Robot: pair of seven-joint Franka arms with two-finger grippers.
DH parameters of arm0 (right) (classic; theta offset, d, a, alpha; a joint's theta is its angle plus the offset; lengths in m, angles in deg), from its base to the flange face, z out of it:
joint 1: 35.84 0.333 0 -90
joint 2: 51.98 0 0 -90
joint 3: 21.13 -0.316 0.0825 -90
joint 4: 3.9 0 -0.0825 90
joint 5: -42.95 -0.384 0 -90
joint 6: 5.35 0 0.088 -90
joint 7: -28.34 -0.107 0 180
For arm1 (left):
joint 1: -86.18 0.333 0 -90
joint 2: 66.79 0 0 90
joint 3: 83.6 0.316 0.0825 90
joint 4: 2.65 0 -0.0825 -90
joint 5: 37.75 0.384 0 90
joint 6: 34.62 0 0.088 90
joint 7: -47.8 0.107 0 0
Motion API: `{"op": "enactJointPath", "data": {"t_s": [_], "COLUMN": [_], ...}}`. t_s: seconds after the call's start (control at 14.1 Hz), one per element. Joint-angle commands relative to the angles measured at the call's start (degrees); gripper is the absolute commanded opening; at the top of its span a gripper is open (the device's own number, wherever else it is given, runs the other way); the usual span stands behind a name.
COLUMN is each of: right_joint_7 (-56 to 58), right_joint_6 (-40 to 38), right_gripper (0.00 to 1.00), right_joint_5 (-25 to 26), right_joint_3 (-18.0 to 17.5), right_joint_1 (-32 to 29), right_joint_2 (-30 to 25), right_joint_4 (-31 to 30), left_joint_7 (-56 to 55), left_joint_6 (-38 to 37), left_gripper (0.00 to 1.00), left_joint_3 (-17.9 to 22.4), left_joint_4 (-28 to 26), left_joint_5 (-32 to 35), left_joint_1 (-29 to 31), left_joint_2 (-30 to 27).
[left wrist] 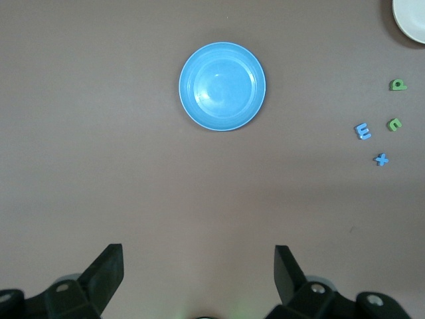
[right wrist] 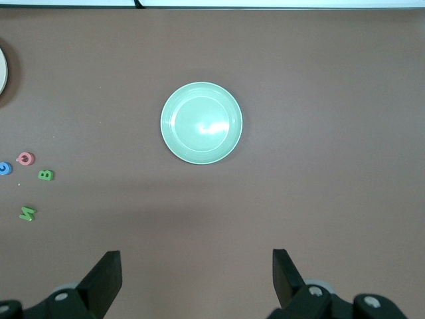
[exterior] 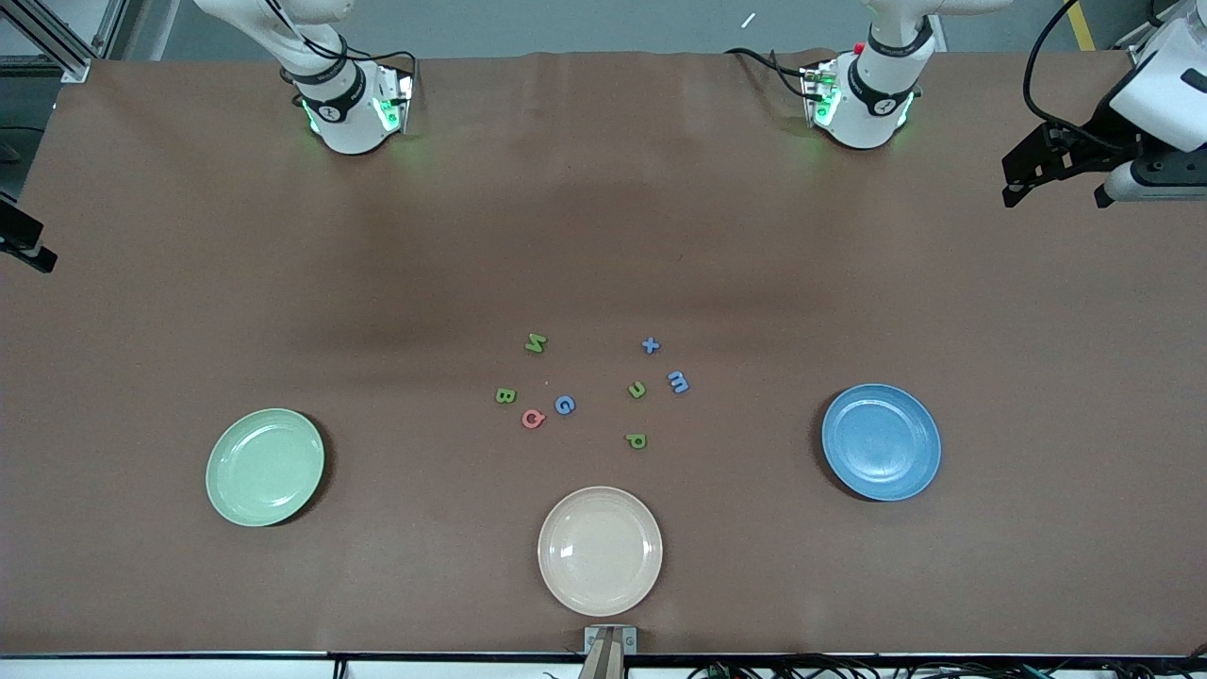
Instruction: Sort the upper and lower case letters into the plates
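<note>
Starting: both claws, left claw (left wrist: 198, 266) and right claw (right wrist: 196, 269), spread wide, empty, high over table. Take letters (exterior: 564, 405) singly; pinch flat sides, sort onto green plate (exterior: 223, 490), blue plate (exterior: 929, 462).

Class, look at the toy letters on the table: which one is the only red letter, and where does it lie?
The red letter lies beside the blue G; every other letter is green or blue.
</note>
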Motion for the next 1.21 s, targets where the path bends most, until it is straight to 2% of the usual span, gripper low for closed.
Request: {"op": "enactJointPath", "data": {"t_s": [0.0, 0.36, 0.64, 0.92, 1.14], "right_joint_7": [1.20, 1.11, 2.96, 1.03, -10.36], "right_joint_6": [-0.68, -1.30, -2.18, -0.60, 2.73], "right_gripper": [1.00, 1.00, 1.00, 1.00, 1.00], "right_joint_5": [-0.56, -0.65, -0.56, -0.65, -1.00], "right_joint_3": [-0.71, -0.71, -0.80, -0.80, -0.89], "right_joint_1": [-1.10, -1.10, -0.22, 4.33, 10.48], "right_joint_2": [-0.39, -0.30, 0.23, 3.56, 8.65], "right_joint_4": [0.14, -0.21, -0.48, -1.44, -1.44], "left_joint_7": [0.44, 0.71, -0.26, -2.80, -3.51], "left_joint_6": [-0.50, -2.16, -1.64, 0.55, 5.73], "left_gripper": [1.00, 1.00, 1.00, 1.00, 1.00], "left_joint_3": [-0.22, -0.22, -1.18, -1.53, -1.54], "left_joint_4": [1.34, 6.08, 6.09, 6.09, 6.09], "left_joint_5": [0.15, 0.86, 0.67, 0.77, 0.85], "left_joint_1": [0.23, 0.05, -2.57, -7.50, -11.71], "left_joint_2": [1.04, 5.94, 9.90, 13.60, 19.65]}}
